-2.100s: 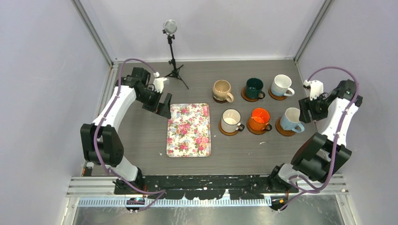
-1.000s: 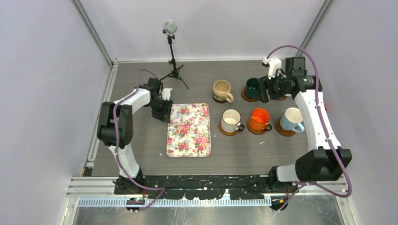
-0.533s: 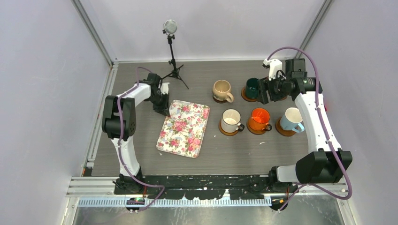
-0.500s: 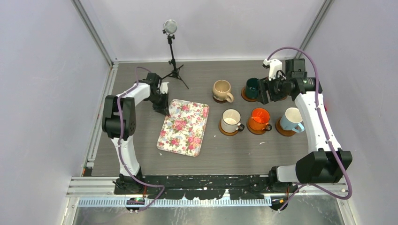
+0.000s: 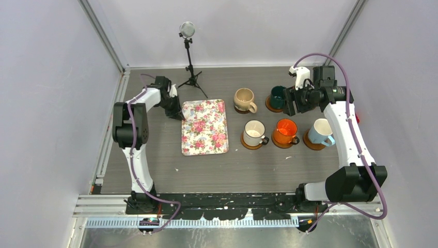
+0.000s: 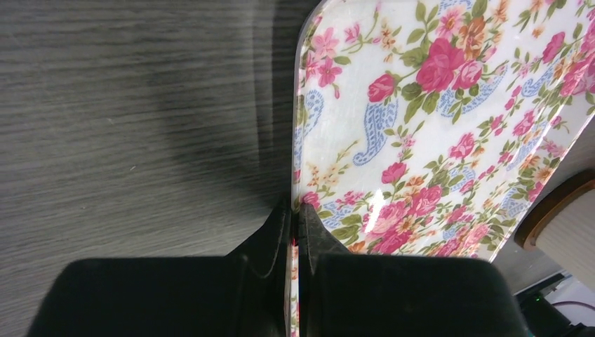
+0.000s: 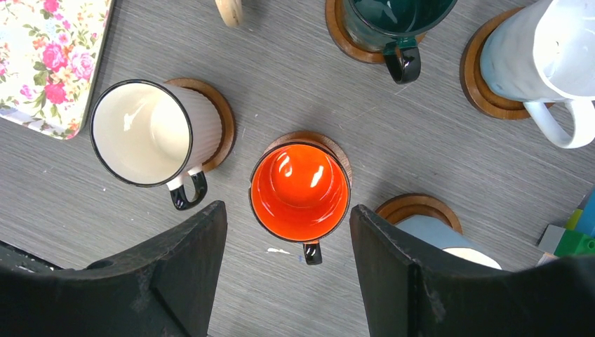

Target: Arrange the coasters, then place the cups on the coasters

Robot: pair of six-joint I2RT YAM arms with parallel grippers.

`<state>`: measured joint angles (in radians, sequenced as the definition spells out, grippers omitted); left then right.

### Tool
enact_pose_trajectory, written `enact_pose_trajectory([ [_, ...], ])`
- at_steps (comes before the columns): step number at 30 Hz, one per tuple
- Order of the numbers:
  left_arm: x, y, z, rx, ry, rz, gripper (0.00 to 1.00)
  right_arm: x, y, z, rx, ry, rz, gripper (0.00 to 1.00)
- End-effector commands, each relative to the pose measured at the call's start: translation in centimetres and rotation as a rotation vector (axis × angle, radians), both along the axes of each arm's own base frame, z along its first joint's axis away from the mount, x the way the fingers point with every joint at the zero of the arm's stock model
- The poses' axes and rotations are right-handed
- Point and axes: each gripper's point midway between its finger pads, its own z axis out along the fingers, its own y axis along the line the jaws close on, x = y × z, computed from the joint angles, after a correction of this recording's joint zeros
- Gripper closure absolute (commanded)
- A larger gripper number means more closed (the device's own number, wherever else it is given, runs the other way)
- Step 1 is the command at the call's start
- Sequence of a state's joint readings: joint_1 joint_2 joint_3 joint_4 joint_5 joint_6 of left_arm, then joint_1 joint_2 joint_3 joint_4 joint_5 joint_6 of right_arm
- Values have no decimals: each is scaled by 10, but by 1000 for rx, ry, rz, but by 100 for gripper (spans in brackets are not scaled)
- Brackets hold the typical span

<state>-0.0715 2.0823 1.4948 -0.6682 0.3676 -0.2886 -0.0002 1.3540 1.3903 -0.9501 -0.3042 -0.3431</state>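
Note:
Several cups stand on round wooden coasters [image 5: 308, 140] at the right of the table: beige [image 5: 244, 98], dark green [image 5: 279, 96], cream [image 5: 253, 133], orange [image 5: 285, 131] and light blue [image 5: 320, 132]. My right gripper [image 5: 295, 101] hangs open high above them, covering the back right cup from above. Its wrist view looks down on the orange cup [image 7: 299, 191], the cream cup [image 7: 144, 142], the green cup [image 7: 393, 17], a white cup [image 7: 540, 49] and a coaster [image 7: 219, 116]. My left gripper [image 6: 295, 208] is shut on the left rim of the floral tray [image 6: 421, 105].
The floral tray [image 5: 205, 129] lies left of the cups, its long sides running front to back. A microphone stand [image 5: 189, 51] rises at the back. Coloured blocks [image 7: 575, 239] sit at the table's right edge. The frame walls close both sides.
My left gripper closed on the tray's rim, then swung and pulled the tray; it was skewed and now lies straight and farther back. The right arm has moved in over the back right cups.

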Motion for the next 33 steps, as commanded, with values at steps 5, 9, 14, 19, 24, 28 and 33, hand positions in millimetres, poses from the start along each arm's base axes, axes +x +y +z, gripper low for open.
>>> enact_pose_trajectory([
  [5, 12, 17, -5, 77, -30, 12, 68, 6, 3, 16, 17, -61, -1, 30],
  [9, 6, 29, 32, 95, -83, -67, 18, 6, 8, 21, 51, -67, 3, 30],
  [14, -18, 41, 87, 97, -159, -207, 0, 1, 15, 27, 100, -77, -4, 30],
  [19, -52, 73, 136, -18, -245, -201, 0, -5, 4, 23, 158, -78, -55, 29],
  [24, -83, 114, 159, 27, -302, -154, 0, -9, -34, 8, 213, -62, -169, 29],
  [28, -104, 117, 173, 55, -352, -162, 0, -14, -55, -3, 231, -54, -231, 29],
  [33, -109, 113, 193, 92, -443, -128, 0, -13, -60, -6, 270, -53, -284, 29],
])
